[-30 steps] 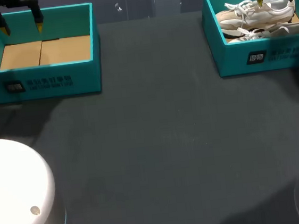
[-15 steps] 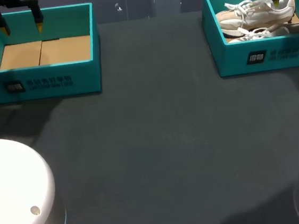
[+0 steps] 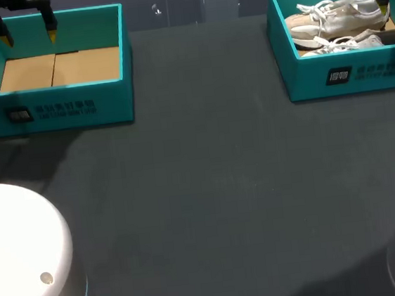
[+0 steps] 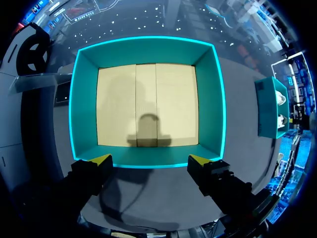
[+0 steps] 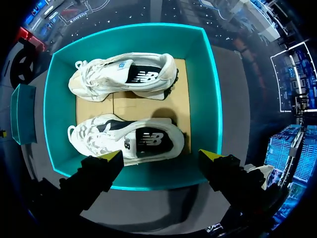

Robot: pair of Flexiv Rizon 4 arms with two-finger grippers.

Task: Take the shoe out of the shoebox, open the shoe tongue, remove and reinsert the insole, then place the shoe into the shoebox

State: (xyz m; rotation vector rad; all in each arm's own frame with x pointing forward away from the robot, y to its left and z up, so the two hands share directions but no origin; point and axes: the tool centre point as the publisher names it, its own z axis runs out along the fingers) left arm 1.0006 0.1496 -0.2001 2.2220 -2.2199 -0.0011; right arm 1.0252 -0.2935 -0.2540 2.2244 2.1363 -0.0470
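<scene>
Inside the white-lettered shoebox (image 3: 310, 79), 2 logo-marked shoes (image 5: 124, 77); both jaws wide apart, empty.

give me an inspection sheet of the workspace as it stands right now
surface: dark table, flat and matte
job's things: right shoebox, teal, lid off, holds two pale shoes side by side, toes the same way; far shoe and near shoe both show dark insoles in place; left shoebox, teal, shows only its cardboard floor
clutter: nothing seen
grippers: left gripper hangs over the left shoebox, jaws open, nothing between them; right gripper hangs over the right shoebox, jaws open, touching neither shoe
cables: nothing seen
surroundings: shiny dark floor, lit blue screens and equipment around the table
</scene>
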